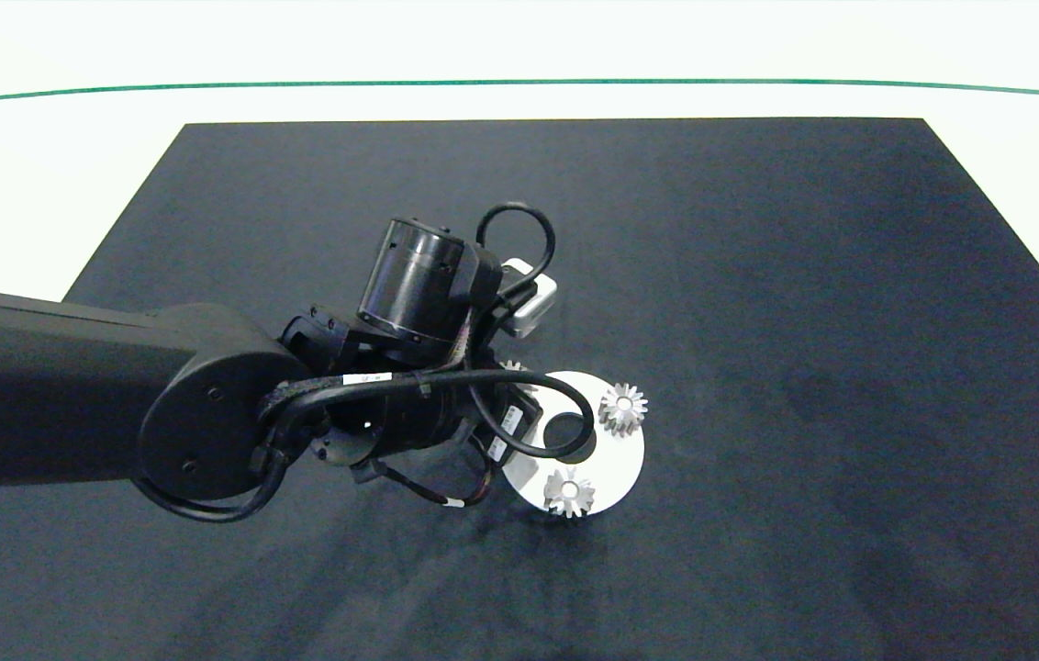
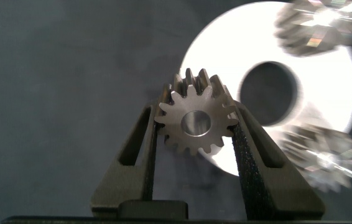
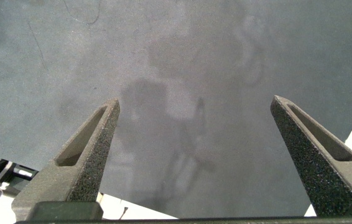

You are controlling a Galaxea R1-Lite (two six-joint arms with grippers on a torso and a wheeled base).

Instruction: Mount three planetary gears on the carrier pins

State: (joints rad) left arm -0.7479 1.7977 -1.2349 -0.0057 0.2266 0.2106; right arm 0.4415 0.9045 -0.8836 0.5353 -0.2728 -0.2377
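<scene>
Left wrist view showed the left pincer [image 2: 194, 134] clamped on the third gear [image 2: 196, 119], its bore facing the camera, hovering over the 9 o'clock rim of the white disc [image 2: 325, 81]. The pin it must take was hidden beneath it, so alignment could not be judged. Two gears [image 1: 622, 408] [image 1: 569, 492] already sat on pins at roughly 2 and 6 o'clock around the disc's centre hole in the head view. The left arm was plainly the nearer. The right pincer [image 3: 194, 155] hung wide open and empty above the dark mat [image 3: 182, 74], at the counter's 4 o'clock edge.
</scene>
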